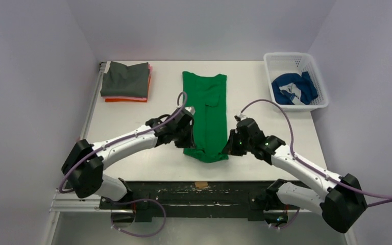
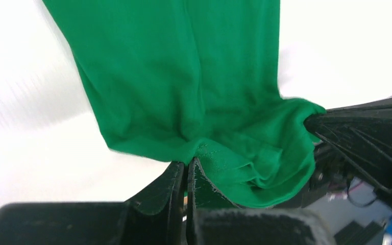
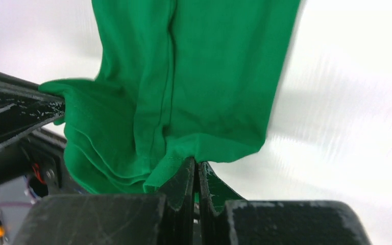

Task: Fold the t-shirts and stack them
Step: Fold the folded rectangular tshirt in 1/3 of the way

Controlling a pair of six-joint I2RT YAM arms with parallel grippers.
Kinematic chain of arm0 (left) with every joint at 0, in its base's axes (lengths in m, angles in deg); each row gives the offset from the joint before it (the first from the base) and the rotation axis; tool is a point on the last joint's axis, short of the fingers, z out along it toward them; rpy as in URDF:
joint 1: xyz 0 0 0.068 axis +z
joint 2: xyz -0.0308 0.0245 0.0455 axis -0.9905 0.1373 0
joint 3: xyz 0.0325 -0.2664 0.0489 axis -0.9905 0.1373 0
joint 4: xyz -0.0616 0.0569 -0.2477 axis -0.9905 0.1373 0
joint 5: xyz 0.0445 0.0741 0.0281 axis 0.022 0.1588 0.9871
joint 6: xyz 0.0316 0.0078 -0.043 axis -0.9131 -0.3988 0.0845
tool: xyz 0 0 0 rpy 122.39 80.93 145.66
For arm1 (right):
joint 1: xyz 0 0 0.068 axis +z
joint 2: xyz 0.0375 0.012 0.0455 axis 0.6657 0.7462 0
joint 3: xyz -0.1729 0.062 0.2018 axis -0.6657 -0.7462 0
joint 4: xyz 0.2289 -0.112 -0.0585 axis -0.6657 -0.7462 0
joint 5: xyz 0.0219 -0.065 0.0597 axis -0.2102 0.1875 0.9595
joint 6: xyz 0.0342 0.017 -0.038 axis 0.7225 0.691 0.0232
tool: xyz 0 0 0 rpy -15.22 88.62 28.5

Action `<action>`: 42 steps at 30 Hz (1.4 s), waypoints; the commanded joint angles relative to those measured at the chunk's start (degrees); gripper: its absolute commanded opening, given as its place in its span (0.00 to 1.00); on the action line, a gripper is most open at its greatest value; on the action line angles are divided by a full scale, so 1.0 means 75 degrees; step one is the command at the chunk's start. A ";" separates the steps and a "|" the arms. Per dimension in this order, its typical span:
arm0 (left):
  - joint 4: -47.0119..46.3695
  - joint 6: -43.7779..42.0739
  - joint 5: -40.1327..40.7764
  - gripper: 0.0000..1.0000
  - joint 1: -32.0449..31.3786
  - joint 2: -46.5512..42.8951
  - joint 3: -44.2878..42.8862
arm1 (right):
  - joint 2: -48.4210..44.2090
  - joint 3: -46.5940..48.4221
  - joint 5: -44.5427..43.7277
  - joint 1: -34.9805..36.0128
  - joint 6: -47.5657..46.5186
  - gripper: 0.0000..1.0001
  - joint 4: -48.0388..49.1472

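Green t-shirt lies lengthwise at the middle of the table, folded into a narrow strip. Left gripper and right gripper each pinch a near corner of its hem, fingers closed tight on the cloth (hem bunched between them). Folded shirts sit stacked at far left; a blue shirt lies in the basket.

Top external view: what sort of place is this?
Probably a lab test cell: plain pale walls box in a white table, two robot arms are bolted at its near edge, and staged props lie on it: a bright green t-shirt, a folded stack of t-shirts, a white plastic lattice basket.
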 commanded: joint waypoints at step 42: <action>0.0608 -0.1712 -0.0839 1.00 0.3365 0.3836 -0.4615 | 0.5911 0.4706 0.0491 -0.3224 -0.1379 0.65 0.2189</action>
